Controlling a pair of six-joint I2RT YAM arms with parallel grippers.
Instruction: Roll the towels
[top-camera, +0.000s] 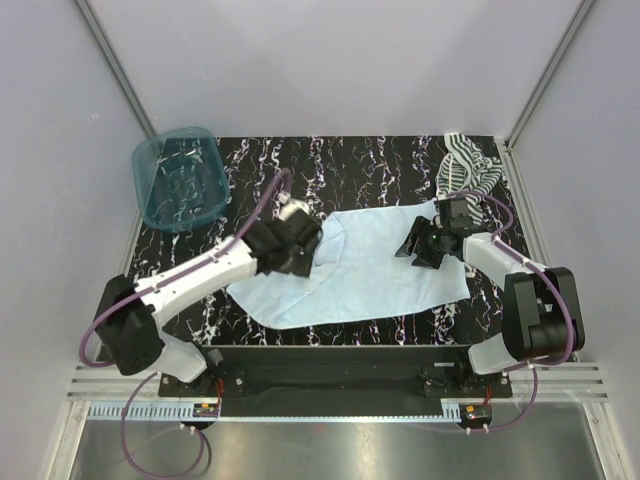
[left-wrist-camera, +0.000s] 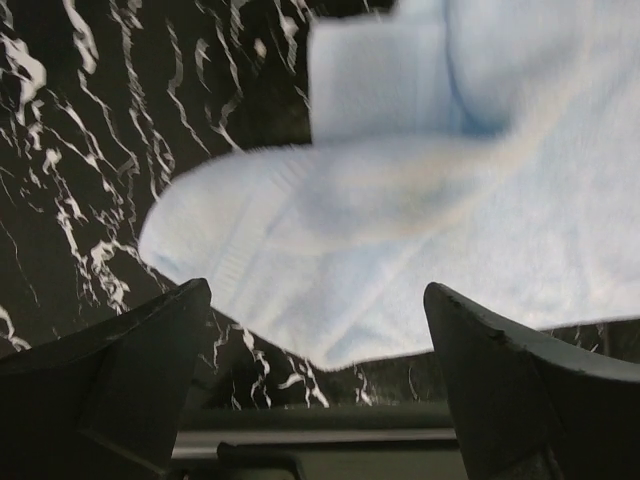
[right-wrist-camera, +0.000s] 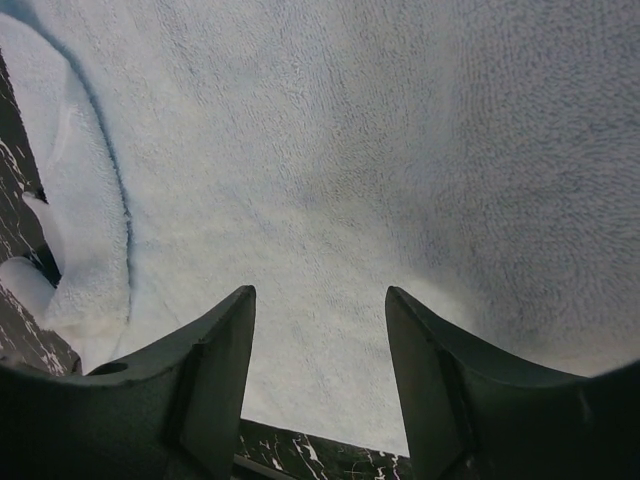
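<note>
Both spread wide, empty: my left gripper (left-wrist-camera: 315, 290) and right gripper (right-wrist-camera: 320, 295) over nubby pale blue terry towel (top-camera: 380, 270); crumpled striped towel (top-camera: 468, 172) beyond right.

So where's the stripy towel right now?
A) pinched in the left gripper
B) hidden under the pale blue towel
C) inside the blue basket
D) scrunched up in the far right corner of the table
D: the striped towel lies crumpled at the far right corner of the table, well apart from the basket at the far left.
</note>
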